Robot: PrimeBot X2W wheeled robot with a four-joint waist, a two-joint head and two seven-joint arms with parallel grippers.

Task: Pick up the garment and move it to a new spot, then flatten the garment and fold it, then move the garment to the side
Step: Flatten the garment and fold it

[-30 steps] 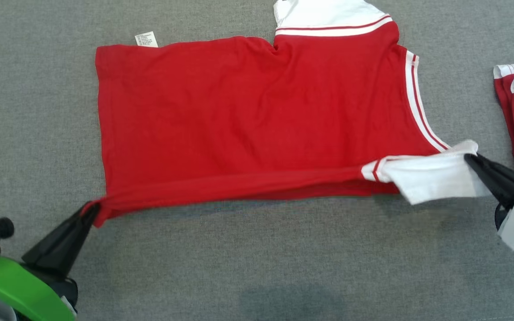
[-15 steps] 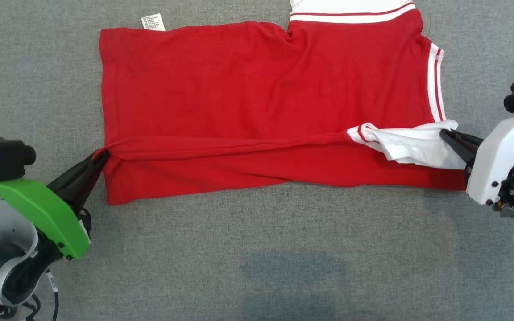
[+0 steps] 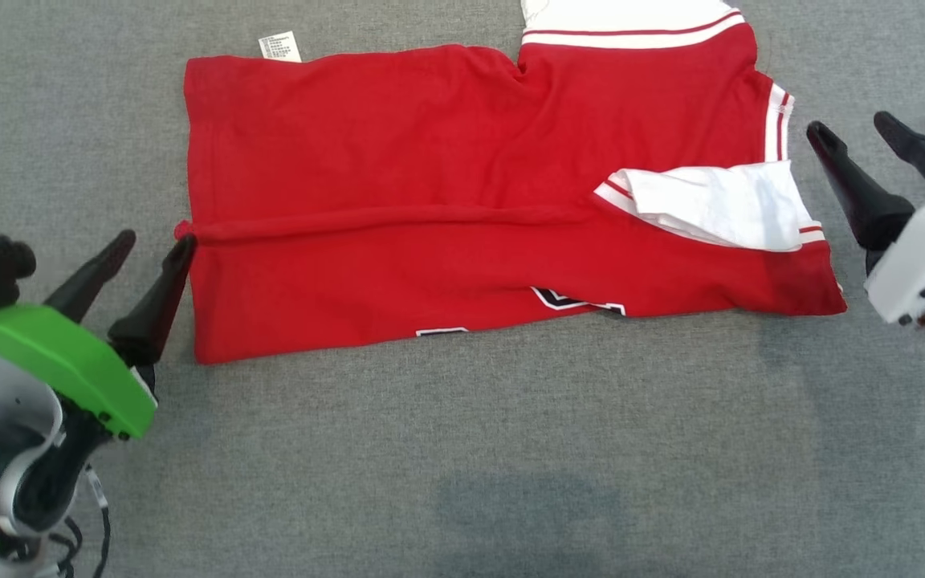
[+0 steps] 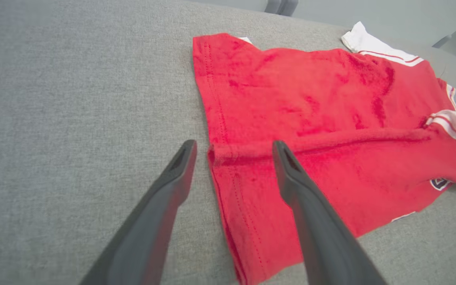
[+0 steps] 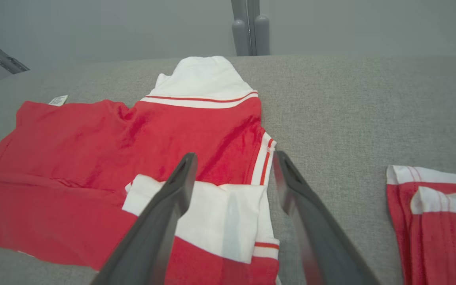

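Ahead, the grey cloth surface lies open along its near side. My red garment sprawls across the far half, with a long ridge running through it and a white sleeve flopped over its right end. Another folded red piece sits further right. My left gripper and right gripper flank the garment's ends, fingers spread, holding nothing. A small label peeks from the far edge.

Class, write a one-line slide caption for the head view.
The left pincer and right pincer stand open beside the half-folded red garment.
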